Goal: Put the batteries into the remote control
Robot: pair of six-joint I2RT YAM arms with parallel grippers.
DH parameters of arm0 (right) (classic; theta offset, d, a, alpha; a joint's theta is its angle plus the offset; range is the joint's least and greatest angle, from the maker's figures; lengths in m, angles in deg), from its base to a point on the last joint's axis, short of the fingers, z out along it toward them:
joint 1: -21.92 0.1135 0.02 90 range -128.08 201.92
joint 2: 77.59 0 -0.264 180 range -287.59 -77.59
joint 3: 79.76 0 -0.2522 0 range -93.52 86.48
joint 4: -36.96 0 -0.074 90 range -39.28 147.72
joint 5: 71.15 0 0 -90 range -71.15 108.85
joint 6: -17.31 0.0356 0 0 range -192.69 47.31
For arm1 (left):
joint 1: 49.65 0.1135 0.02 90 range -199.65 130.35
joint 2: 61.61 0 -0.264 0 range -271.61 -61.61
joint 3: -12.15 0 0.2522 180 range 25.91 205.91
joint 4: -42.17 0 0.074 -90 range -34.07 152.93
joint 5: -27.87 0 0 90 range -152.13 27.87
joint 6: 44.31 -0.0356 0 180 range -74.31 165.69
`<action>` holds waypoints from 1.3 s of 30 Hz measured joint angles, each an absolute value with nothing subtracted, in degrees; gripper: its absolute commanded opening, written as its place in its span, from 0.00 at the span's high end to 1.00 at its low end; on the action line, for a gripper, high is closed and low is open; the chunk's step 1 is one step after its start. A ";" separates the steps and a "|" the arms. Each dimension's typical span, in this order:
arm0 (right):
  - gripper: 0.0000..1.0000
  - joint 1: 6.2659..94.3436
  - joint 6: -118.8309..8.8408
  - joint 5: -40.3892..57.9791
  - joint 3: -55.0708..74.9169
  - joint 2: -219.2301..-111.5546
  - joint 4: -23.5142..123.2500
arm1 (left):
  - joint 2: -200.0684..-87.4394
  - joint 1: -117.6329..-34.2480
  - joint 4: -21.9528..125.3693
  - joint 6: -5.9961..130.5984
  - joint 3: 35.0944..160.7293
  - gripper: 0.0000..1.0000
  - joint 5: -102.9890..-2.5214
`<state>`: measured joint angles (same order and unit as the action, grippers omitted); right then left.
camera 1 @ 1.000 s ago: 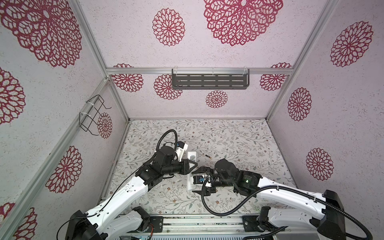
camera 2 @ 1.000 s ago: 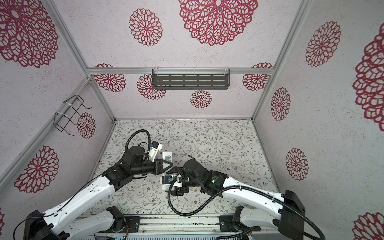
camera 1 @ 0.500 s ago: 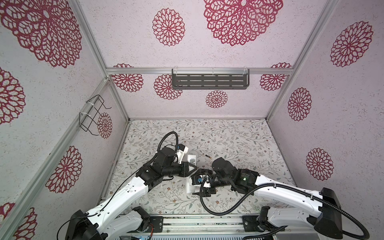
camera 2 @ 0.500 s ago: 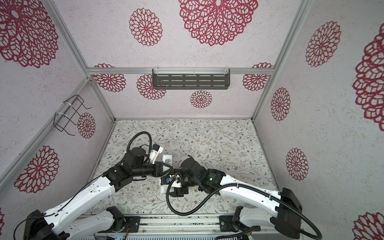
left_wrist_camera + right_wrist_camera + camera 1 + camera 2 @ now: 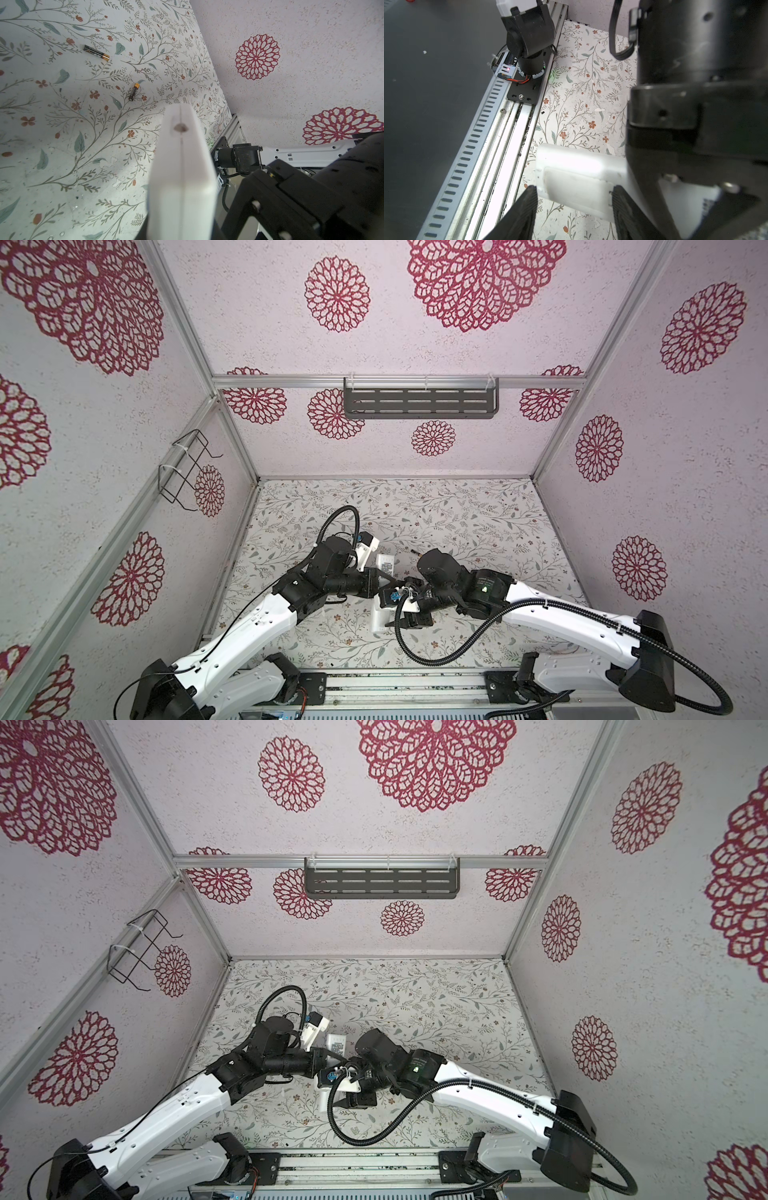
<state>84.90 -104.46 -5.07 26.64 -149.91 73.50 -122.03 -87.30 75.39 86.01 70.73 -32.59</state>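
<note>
While left tool pinches remote control, right tool straddling it, grip unclear, batteries lying loose.

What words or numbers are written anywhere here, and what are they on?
Nothing here is clear enough to read.
battery: gold print on its dark side, too blurred to read.
second battery: too small to tell any print.
white remote control in the left gripper: dark print, too small to read.
label on the right arm: pale print and a green mark, too small to read.
</note>
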 measured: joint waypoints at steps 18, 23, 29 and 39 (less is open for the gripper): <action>0.49 84.62 -104.86 -7.39 24.43 -149.91 77.22 | -121.95 -87.98 75.52 85.77 70.73 0.99 -30.53; 0.52 86.02 -104.86 -13.10 24.24 -150.17 80.98 | -121.93 -87.43 71.92 85.86 71.52 0.99 -32.32; 0.49 86.26 -104.81 -15.00 24.24 -150.60 83.10 | -121.84 -87.37 69.60 85.79 72.04 0.99 -33.09; 0.26 85.30 -101.58 -8.07 29.00 -142.10 74.62 | -121.84 -87.37 69.40 85.99 72.04 0.99 -33.79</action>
<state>85.30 -101.58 -8.07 29.00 -142.10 74.62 -121.84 -87.37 69.40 85.99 72.04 -33.79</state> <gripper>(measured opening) 0.718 0.216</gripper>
